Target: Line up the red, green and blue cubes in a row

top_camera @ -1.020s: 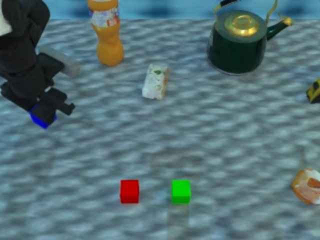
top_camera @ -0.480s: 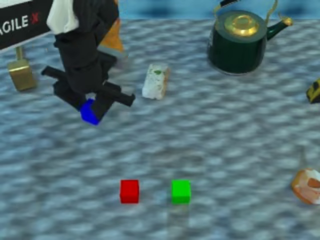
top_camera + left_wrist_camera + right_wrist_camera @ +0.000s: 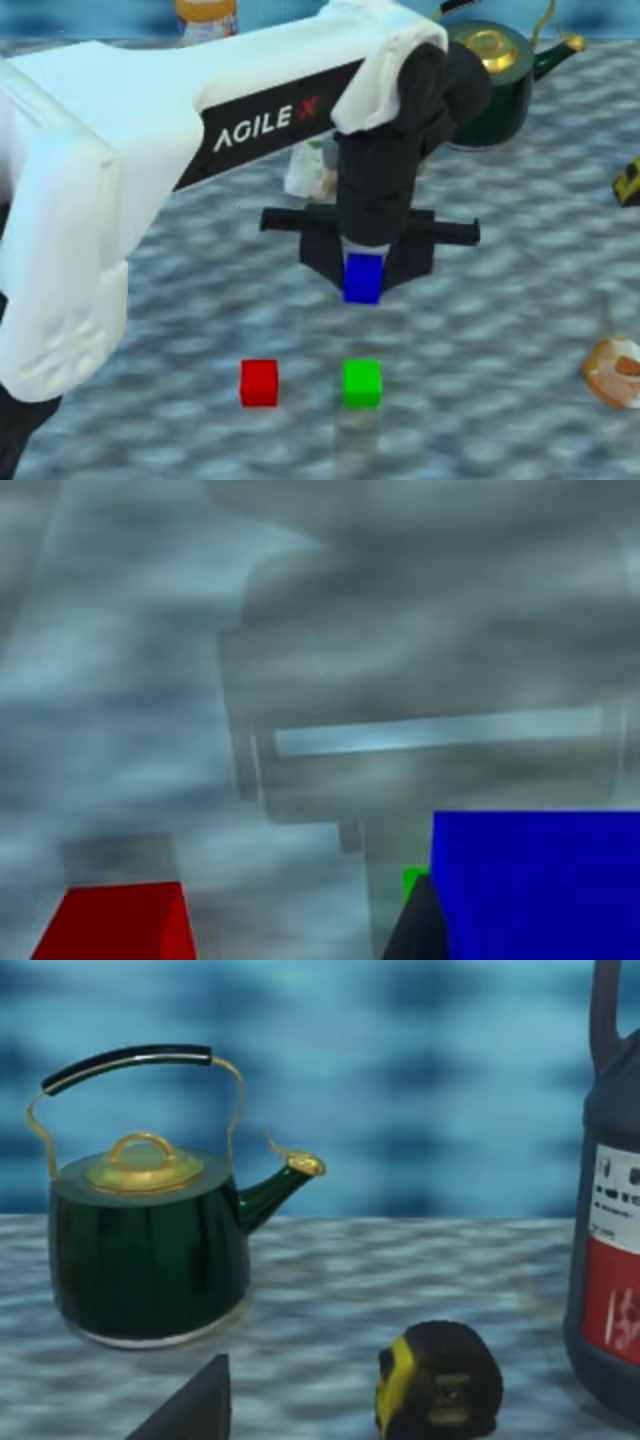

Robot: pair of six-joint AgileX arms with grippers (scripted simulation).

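My left arm reaches across the middle of the table. Its gripper (image 3: 362, 272) is shut on the blue cube (image 3: 362, 279), held above the table just behind the green cube (image 3: 362, 383). The red cube (image 3: 259, 383) lies to the left of the green one, a cube's width or so apart, near the front edge. The left wrist view has the blue cube (image 3: 540, 885) large and close, the red cube (image 3: 115, 920) below, and a sliver of the green cube (image 3: 413, 879) behind a dark finger. My right arm is out of the top view.
A dark green kettle (image 3: 505, 85) stands at the back right, an orange bottle (image 3: 206, 14) at the back left. A white food piece (image 3: 305, 172) is partly under the arm. A bread piece (image 3: 614, 372) and a tape measure (image 3: 628, 182) sit at the right edge. A dark jug (image 3: 610, 1210) stands near the tape measure.
The left arm has swung from the back left to the middle of the table, carrying the blue cube rightward and forward to just behind the green cube. The red and green cubes have not moved.
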